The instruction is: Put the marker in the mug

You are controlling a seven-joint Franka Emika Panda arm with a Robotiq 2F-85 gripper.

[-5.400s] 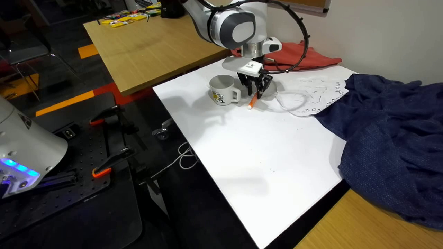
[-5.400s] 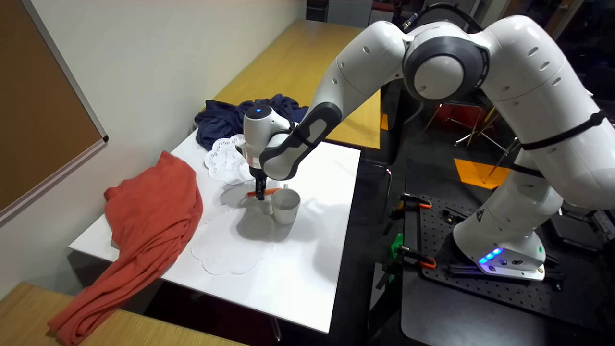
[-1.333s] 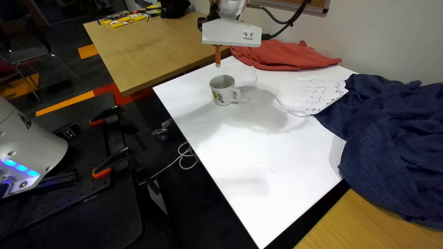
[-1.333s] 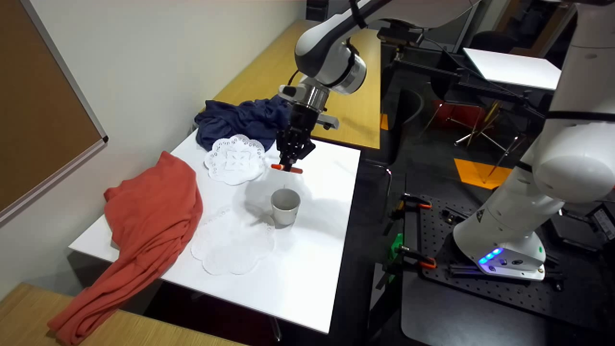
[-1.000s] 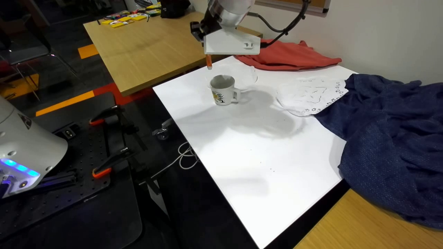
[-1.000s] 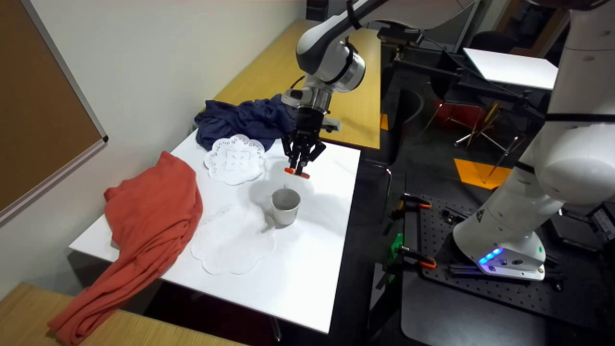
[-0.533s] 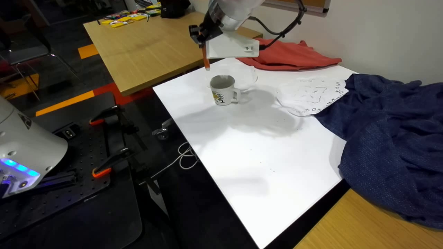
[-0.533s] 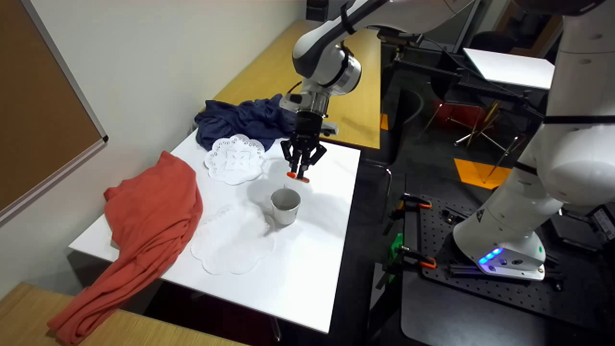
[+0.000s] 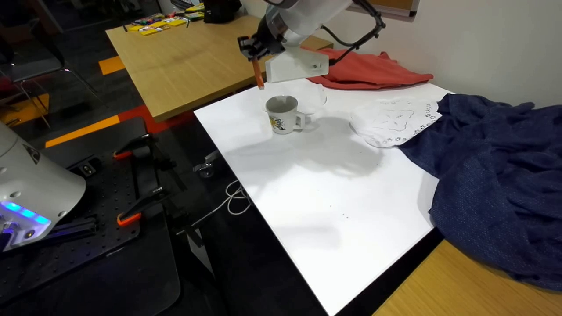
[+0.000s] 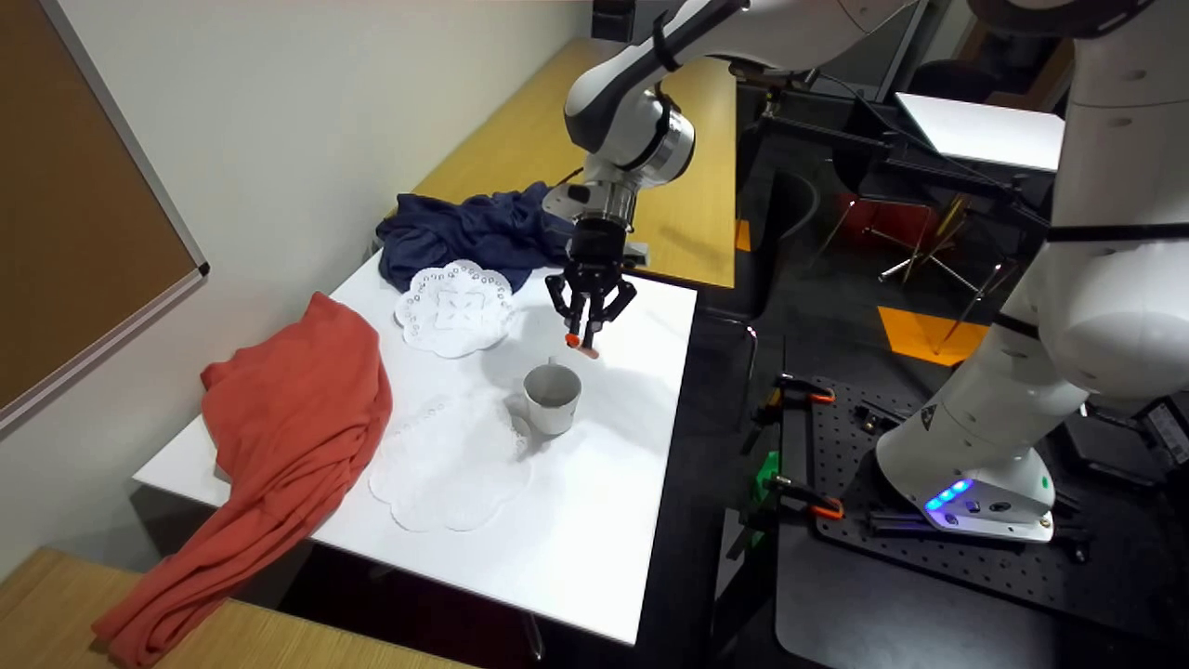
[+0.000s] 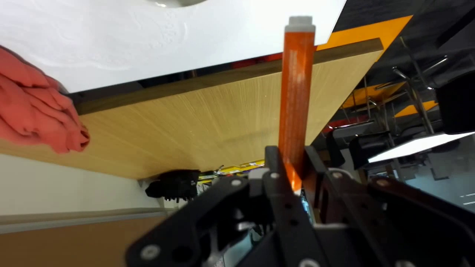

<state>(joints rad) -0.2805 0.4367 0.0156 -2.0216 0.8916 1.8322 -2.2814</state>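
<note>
In an exterior view, one red cloth (image 10: 293, 409) lies in soft folds at the left; next come two white scalloped doilies (image 10: 455, 310), one rumpled navy cloth (image 10: 464, 234), then one smooth, round mug (image 10: 552, 416), upright on the white counter (image 10: 594, 557), pale grey inside; further right, the gripper (image 10: 581, 340) pinches one orange, light-ended marker (image 11: 295, 89), tilted in midair, apart from the mug

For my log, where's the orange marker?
The marker is clamped in the gripper, right of centre in the wrist view, above-left of the mug in an exterior view.
</note>
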